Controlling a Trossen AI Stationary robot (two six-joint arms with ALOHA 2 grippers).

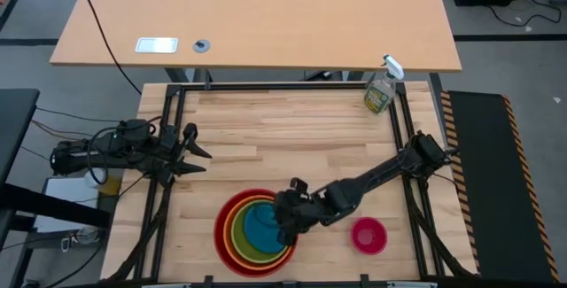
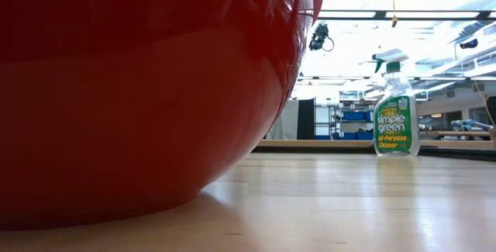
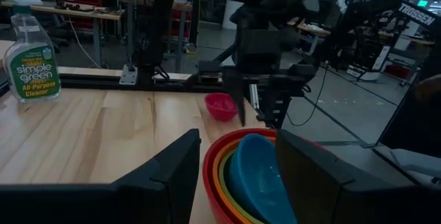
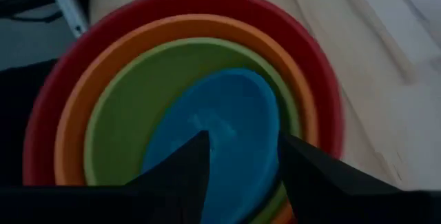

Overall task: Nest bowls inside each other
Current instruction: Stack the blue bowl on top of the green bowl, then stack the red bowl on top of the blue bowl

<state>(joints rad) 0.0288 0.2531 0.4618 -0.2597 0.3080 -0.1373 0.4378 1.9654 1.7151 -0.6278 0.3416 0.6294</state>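
A red bowl [image 1: 223, 226] near the table's front edge holds an orange bowl [image 1: 233, 233], a lime green bowl [image 1: 244, 242] and a blue bowl [image 1: 261, 228], one inside the other. The blue bowl [image 3: 256, 176] lies a little off-centre in the green one [image 4: 131, 120]. A small pink bowl [image 1: 368, 235] rests on its base on the table, right of the stack. My right gripper [image 1: 289, 228] is open just above the blue bowl, with nothing between its fingers [image 4: 186, 169]. My left gripper [image 1: 193, 151] waits open at the table's left.
A green spray bottle [image 1: 381, 91] stands at the table's far right corner. The black frame rails [image 1: 168, 137] run along the table's sides. Bare wood lies between the stack and the bottle. In the low view the red bowl [image 2: 139, 89] fills the left half.
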